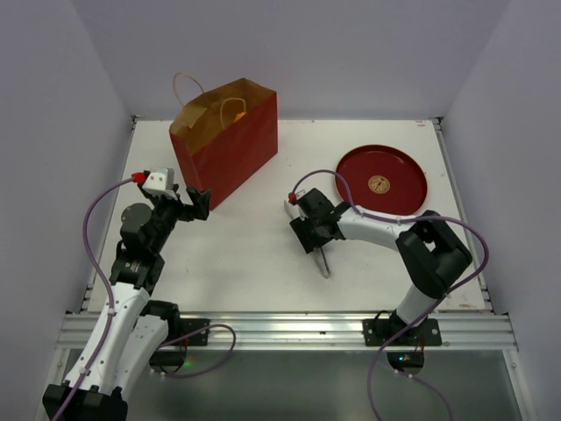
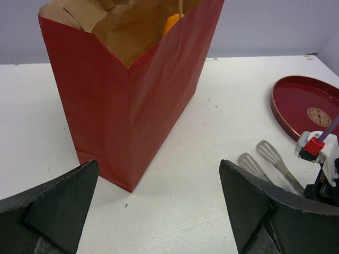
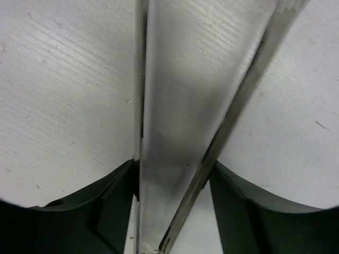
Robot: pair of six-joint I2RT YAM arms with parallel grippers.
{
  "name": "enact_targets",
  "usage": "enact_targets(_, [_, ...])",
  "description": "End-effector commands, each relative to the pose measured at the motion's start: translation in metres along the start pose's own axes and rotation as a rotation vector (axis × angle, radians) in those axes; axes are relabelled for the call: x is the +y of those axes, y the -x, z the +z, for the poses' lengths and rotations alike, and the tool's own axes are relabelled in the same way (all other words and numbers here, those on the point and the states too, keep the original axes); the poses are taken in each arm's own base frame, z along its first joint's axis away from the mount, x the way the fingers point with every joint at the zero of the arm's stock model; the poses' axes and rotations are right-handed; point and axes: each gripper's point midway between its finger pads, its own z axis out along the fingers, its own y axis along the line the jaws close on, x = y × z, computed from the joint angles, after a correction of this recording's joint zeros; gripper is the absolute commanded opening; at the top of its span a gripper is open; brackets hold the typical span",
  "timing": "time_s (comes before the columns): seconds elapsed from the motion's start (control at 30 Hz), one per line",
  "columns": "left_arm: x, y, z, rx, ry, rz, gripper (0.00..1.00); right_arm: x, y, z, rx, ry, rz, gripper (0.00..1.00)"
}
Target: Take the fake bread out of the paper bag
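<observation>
The paper bag (image 1: 226, 140) stands upright at the back left, red outside and brown inside, with its mouth open. One orange piece of the fake bread (image 1: 235, 116) shows inside near the top; it also shows in the left wrist view (image 2: 170, 24) inside the bag's mouth. My left gripper (image 1: 195, 203) is open and empty, high by the bag's near corner, jaws wide apart (image 2: 159, 165). My right gripper (image 1: 314, 246) is at the table's middle, closing on metal tongs (image 3: 185, 79), with a finger against each tong arm (image 3: 172, 169).
A round red plate (image 1: 351, 162) with a gold centre mark lies at the back right and holds nothing; it also shows in the left wrist view (image 2: 296, 116). The tongs' slotted ends (image 2: 259, 164) point toward the back of the table. Grey walls close in the white table.
</observation>
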Motion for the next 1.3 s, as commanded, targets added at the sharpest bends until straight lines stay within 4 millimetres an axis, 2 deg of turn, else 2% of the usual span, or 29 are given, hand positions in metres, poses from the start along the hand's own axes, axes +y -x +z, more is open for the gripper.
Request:
enact_targets(0.0, [-0.005, 0.027, -0.003, -0.062, -0.016, 0.012, 1.00, 0.004, 0.009, -0.002, -0.010, 0.008, -0.013, 0.55])
enact_targets(0.07, [-0.005, 0.027, -0.003, -0.063, -0.017, 0.012, 1.00, 0.005, 0.010, -0.003, -0.010, 0.017, -0.015, 0.49])
enact_targets(0.1, [-0.004, 0.027, -0.003, -0.062, -0.015, 0.014, 1.00, 0.004, 0.012, -0.003, -0.017, 0.016, -0.025, 0.43])
enact_targets(0.17, [-0.006, 0.027, -0.003, -0.061, -0.019, 0.012, 1.00, 0.000, 0.013, -0.004, -0.024, -0.003, -0.044, 0.35])
enact_targets(0.2, [-0.006, 0.027, -0.003, -0.061, -0.019, 0.012, 1.00, -0.003, 0.014, -0.004, -0.029, -0.015, -0.061, 0.28])
enact_targets(0.3, [-0.005, 0.027, -0.003, -0.063, -0.018, 0.013, 1.00, -0.010, 0.017, -0.006, -0.046, -0.040, -0.100, 0.19])
enact_targets(0.33, [-0.005, 0.027, -0.003, -0.062, -0.018, 0.012, 1.00, -0.013, 0.018, -0.007, -0.053, -0.051, -0.109, 0.11])
enact_targets(0.43, [-0.005, 0.027, -0.003, -0.063, -0.017, 0.012, 1.00, -0.023, 0.028, -0.014, -0.081, -0.076, -0.129, 0.00])
enact_targets(0.5, [-0.006, 0.027, -0.003, -0.063, -0.020, 0.013, 1.00, -0.026, 0.031, -0.021, -0.080, -0.046, -0.200, 0.00])
enact_targets(0.53, [-0.005, 0.027, -0.003, -0.063, -0.018, 0.012, 1.00, -0.031, 0.039, -0.026, -0.085, -0.031, -0.208, 0.00])
enact_targets(0.57, [-0.006, 0.027, -0.003, -0.063, -0.020, 0.013, 1.00, -0.032, 0.030, -0.031, -0.035, 0.001, -0.236, 0.00])
enact_targets(0.63, [-0.006, 0.027, -0.004, -0.064, -0.020, 0.013, 1.00, -0.040, 0.041, -0.041, -0.046, 0.070, -0.274, 0.00])
enact_targets(0.67, [-0.006, 0.027, -0.004, -0.064, -0.020, 0.013, 1.00, -0.042, 0.038, -0.045, -0.036, 0.115, -0.294, 0.00])
enact_targets(0.7, [-0.006, 0.027, -0.003, -0.063, -0.020, 0.013, 1.00, -0.032, 0.041, -0.052, -0.060, 0.213, -0.291, 0.00])
enact_targets(0.73, [-0.006, 0.027, -0.004, -0.064, -0.021, 0.013, 1.00, -0.039, 0.049, -0.061, -0.096, 0.232, -0.276, 0.00])
enact_targets(0.9, [-0.006, 0.027, -0.003, -0.062, -0.024, 0.013, 1.00, -0.041, 0.069, -0.092, -0.197, 0.304, -0.294, 0.01])
enact_targets(0.97, [-0.006, 0.026, -0.003, -0.061, -0.024, 0.012, 1.00, -0.047, 0.078, -0.102, -0.238, 0.304, -0.277, 0.08])
enact_targets(1.0, [-0.006, 0.026, -0.003, -0.061, -0.024, 0.012, 1.00, -0.050, 0.083, -0.107, -0.255, 0.301, -0.272, 0.15])
enact_targets(1.13, [-0.006, 0.026, -0.003, -0.061, -0.022, 0.014, 1.00, -0.061, 0.092, -0.120, -0.304, 0.313, -0.239, 0.28])
enact_targets(1.27, [-0.007, 0.027, -0.004, -0.063, -0.027, 0.015, 1.00, -0.064, 0.095, -0.129, -0.337, 0.326, -0.240, 0.35])
